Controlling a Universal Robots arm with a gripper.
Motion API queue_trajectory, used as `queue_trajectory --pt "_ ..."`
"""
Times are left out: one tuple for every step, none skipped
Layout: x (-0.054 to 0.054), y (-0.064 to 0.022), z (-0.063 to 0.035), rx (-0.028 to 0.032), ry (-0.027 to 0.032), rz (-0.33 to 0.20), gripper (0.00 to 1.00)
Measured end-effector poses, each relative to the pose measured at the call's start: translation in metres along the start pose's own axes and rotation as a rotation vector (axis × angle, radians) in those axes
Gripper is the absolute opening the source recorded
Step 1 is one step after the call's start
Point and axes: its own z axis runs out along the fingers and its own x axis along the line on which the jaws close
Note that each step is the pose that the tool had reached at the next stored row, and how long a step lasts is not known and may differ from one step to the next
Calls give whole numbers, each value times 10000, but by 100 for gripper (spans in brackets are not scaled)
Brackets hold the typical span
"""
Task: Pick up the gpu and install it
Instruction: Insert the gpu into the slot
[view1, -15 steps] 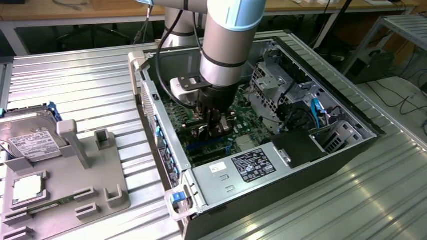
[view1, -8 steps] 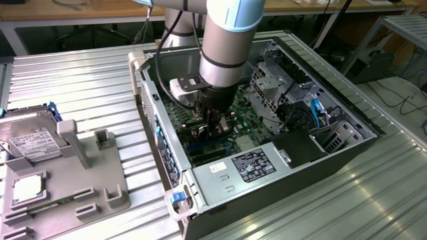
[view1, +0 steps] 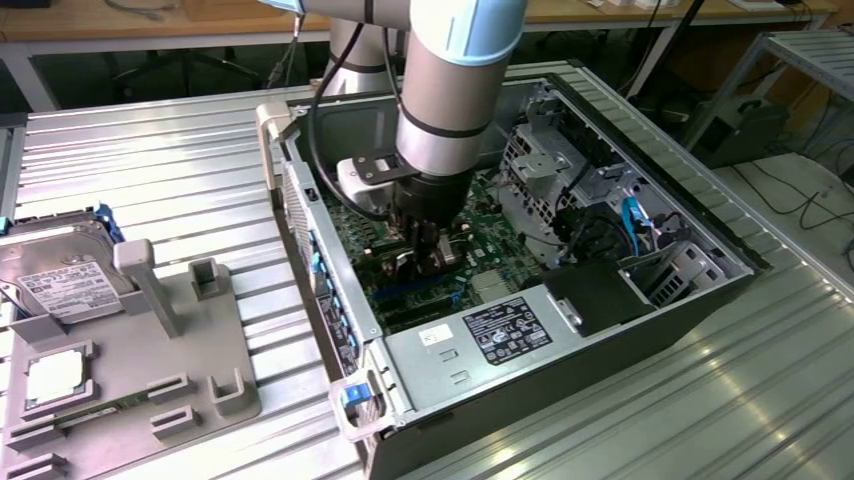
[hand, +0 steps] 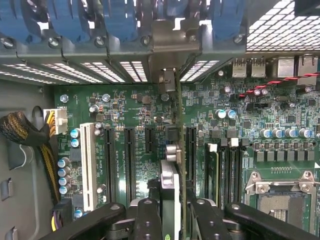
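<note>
jaws (hand: 172, 210) pinch gpu (hand: 171, 185) on edge over motherboard (hand: 125, 112); we judge install underway, seating needs slot alignment.

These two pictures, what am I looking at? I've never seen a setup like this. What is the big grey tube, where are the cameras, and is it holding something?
The grey tube is a robot arm, reaching down into an open computer case that lies on its side on a metal table. One picture comes from a camera standing off the arm, looking over the whole scene. The other comes from a camera on the arm's wrist, looking past its gripper at the green motherboard inside the case. The black fingers are closed on the gpu, a thin card seen edge-on, standing upright over the board's long black slots. On the exterior view's left, a grey tray carries a hard drive and a small square processor chip.
</note>
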Motion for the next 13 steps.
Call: queue_trajectory --pt "0 5 2 -1 -2 2 28" --pt "0 6 3 -1 -2 2 28" --pt "0 6 4 0 -3 1 28" --pt "0 7 4 0 -3 1 28" --pt "0 7 4 0 -3 2 28" --pt "-1 9 3 1 -3 1 28" --pt "-1 14 0 2 -5 2 28" --pt "-1 17 -6 5 -11 3 28" --pt "-1 20 -11 7 -14 2 28" --pt "-1 24 -14 6 -12 2 28" --pt "-1 27 -23 2 -6 1 28" --pt "-1 29 -25 5 -10 2 28" --pt "-1 30 -25 7 -9 2 28"
